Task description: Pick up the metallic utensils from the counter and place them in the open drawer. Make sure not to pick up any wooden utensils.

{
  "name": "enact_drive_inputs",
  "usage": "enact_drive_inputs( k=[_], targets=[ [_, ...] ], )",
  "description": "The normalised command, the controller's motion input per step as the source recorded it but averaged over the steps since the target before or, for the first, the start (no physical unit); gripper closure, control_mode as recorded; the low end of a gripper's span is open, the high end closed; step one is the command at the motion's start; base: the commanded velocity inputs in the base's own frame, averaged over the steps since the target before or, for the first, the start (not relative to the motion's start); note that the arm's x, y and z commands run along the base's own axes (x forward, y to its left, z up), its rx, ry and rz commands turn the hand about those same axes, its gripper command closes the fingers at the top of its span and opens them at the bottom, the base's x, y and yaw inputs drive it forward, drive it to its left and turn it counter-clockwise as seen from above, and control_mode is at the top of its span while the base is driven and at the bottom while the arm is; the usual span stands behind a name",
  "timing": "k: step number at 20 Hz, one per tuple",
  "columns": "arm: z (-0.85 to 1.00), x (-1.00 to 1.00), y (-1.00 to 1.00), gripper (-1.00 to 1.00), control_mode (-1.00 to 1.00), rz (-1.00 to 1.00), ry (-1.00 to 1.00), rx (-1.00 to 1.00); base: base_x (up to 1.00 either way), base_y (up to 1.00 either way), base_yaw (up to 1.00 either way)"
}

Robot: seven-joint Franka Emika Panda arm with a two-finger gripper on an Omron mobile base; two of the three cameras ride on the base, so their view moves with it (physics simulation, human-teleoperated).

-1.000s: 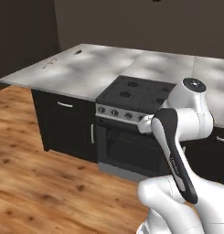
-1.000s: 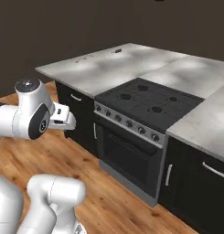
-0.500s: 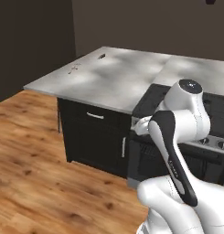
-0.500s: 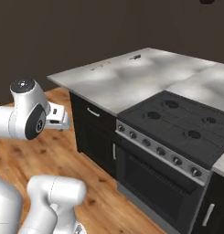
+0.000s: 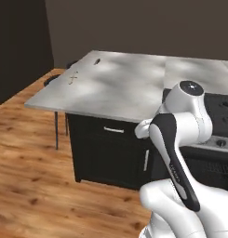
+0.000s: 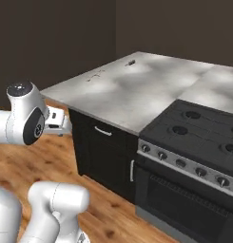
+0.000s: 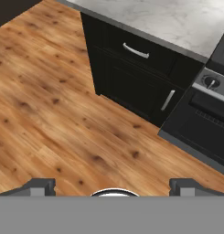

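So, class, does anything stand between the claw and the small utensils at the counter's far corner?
Nothing lies on the counter before the utensils, but the open claw hangs below the counter's edge, facing the floor.

A home kitchen: marbled island counter, black cooktop with knobs, dark cabinets, wood floor.

Dim rendered room, dark walls, soft mottled light patches on counter, sharp overall, no glare

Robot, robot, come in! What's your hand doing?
Hand open, empty, above wood floor. Small utensils far off on grey-white marbled counter. Nothing in the way.
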Motion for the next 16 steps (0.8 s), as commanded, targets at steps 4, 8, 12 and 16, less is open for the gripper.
enact_drive_inputs(
  k=[4,8,12,16],
  targets=[
    [0.0,0.0,0.0,-1.0,1.0,0.0,0.0,0.0,0.63,1.0,-0.46],
    [0.0,0.0,0.0,-1.0,1.0,0.0,0.0,0.0,0.52,1.0,-0.47],
    [0.0,0.0,0.0,-1.0,1.0,0.0,0.0,0.0,0.36,1.0,-0.47],
    [0.0,0.0,0.0,-1.0,1.0,0.0,0.0,0.0,0.23,1.0,-0.49]
  ],
)
